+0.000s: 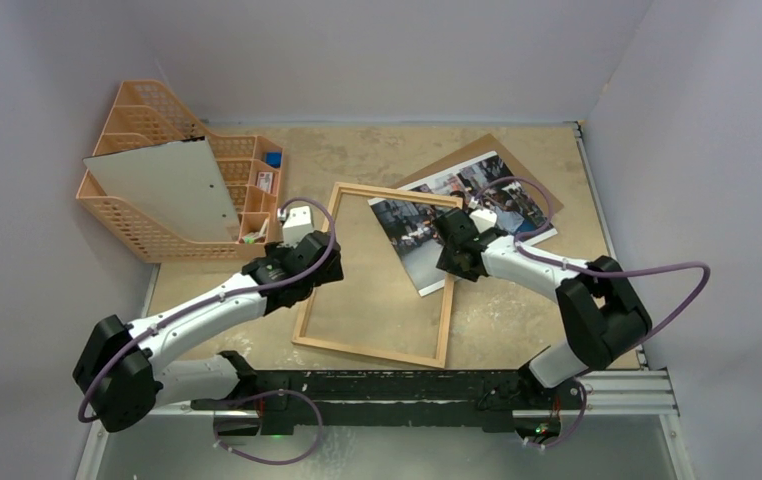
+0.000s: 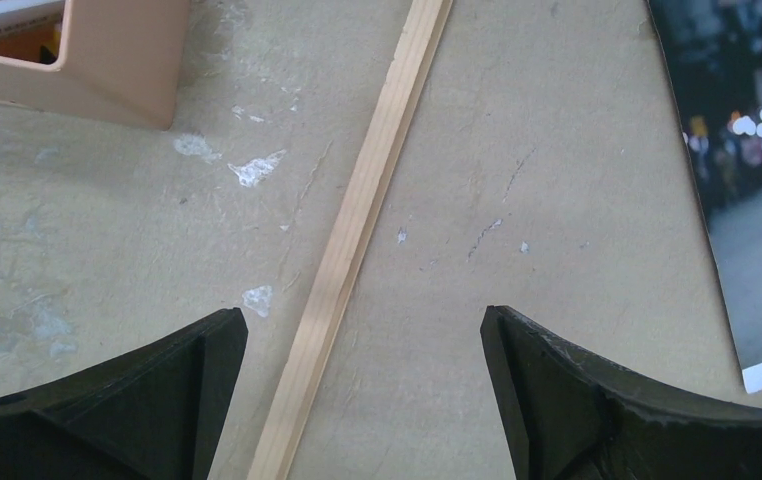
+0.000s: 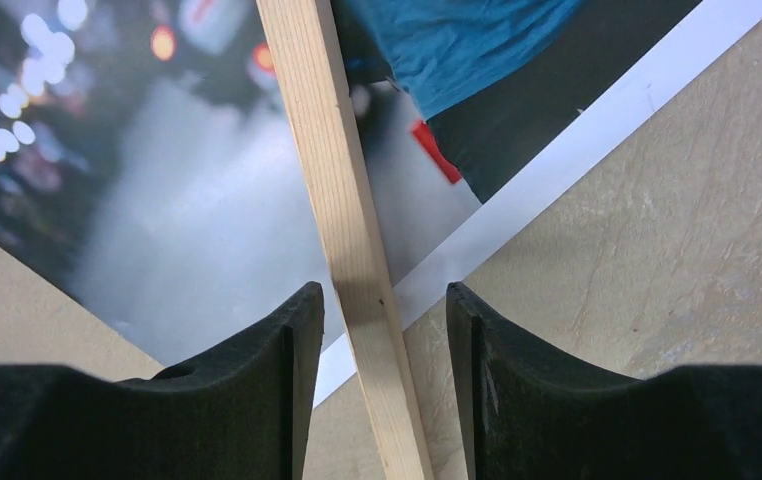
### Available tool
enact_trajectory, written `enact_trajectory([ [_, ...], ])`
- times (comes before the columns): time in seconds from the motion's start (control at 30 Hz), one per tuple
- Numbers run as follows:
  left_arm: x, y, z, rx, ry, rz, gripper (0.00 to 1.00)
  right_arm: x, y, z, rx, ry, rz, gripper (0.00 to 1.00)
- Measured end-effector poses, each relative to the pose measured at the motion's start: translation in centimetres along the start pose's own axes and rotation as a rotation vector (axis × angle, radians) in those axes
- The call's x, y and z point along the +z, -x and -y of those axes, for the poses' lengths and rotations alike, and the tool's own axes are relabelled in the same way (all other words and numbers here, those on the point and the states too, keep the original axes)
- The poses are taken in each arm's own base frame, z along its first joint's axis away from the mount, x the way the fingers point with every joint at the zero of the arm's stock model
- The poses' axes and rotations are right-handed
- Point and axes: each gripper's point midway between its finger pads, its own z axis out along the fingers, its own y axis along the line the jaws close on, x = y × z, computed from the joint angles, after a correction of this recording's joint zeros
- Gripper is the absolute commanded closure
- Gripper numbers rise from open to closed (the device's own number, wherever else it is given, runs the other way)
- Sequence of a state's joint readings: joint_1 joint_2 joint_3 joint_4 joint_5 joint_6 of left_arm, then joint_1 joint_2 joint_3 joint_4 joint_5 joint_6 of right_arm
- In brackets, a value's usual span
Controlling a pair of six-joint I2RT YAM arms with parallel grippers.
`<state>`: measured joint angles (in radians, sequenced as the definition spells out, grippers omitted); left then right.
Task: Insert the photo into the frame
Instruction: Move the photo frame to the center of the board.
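The frame (image 1: 372, 352), thin light wood, lies flat in the middle of the table. The photo (image 1: 412, 235), a city street print, lies skewed across its upper right, its corner running under the frame's right rail (image 3: 332, 170). My right gripper (image 1: 454, 245) straddles that rail. In the right wrist view its jaws stand open (image 3: 383, 292) with a gap on each side of the wood, over the photo (image 3: 187, 200). My left gripper (image 1: 315, 240) hangs open over the left rail (image 2: 357, 220), which runs between its fingers (image 2: 362, 315), nearer the left one. The photo's edge (image 2: 747, 250) shows far right.
An orange mesh organizer (image 1: 142, 235) stands at the back left with a pale grey sheet (image 1: 172, 185) leaning on it; its corner (image 2: 122, 60) shows in the left wrist view. A brown hardboard panel (image 1: 477, 152) lies under the photo at the back right. Walls close three sides.
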<state>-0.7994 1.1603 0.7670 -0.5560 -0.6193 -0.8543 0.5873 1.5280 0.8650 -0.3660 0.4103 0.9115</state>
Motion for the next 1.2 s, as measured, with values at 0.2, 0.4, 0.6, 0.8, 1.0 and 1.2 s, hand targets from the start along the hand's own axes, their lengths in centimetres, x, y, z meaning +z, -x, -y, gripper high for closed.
enact_trajectory([
  [0.2, 1.2, -0.3, 0.3, -0.032, -0.009, -0.021, 0.07, 0.5, -0.1, -0.1, -0.021, 0.002, -0.001, 0.57],
  [0.4, 1.6, -1.0, 0.7, -0.044, -0.038, -0.041, 0.07, 1.5, -0.4, -0.4, -0.053, -0.005, -0.016, 0.77],
  [0.6, 1.7, -1.0, 1.3, -0.055, -0.068, -0.049, 0.07, 1.2, 0.0, -0.5, -0.068, -0.001, -0.009, 0.85],
  [0.8, 1.4, -0.6, 1.5, -0.062, -0.087, -0.038, 0.07, 0.1, 1.2, -1.1, -0.069, 0.020, 0.013, 0.86],
  [1.0, 1.3, -0.3, 1.7, -0.071, -0.097, -0.027, 0.07, -0.5, 2.6, -3.0, -0.109, 0.066, 0.039, 0.86],
  [1.2, 1.0, 0.0, 1.8, -0.078, -0.105, -0.019, 0.07, 0.8, 2.0, -5.3, -0.157, 0.104, 0.019, 0.85],
])
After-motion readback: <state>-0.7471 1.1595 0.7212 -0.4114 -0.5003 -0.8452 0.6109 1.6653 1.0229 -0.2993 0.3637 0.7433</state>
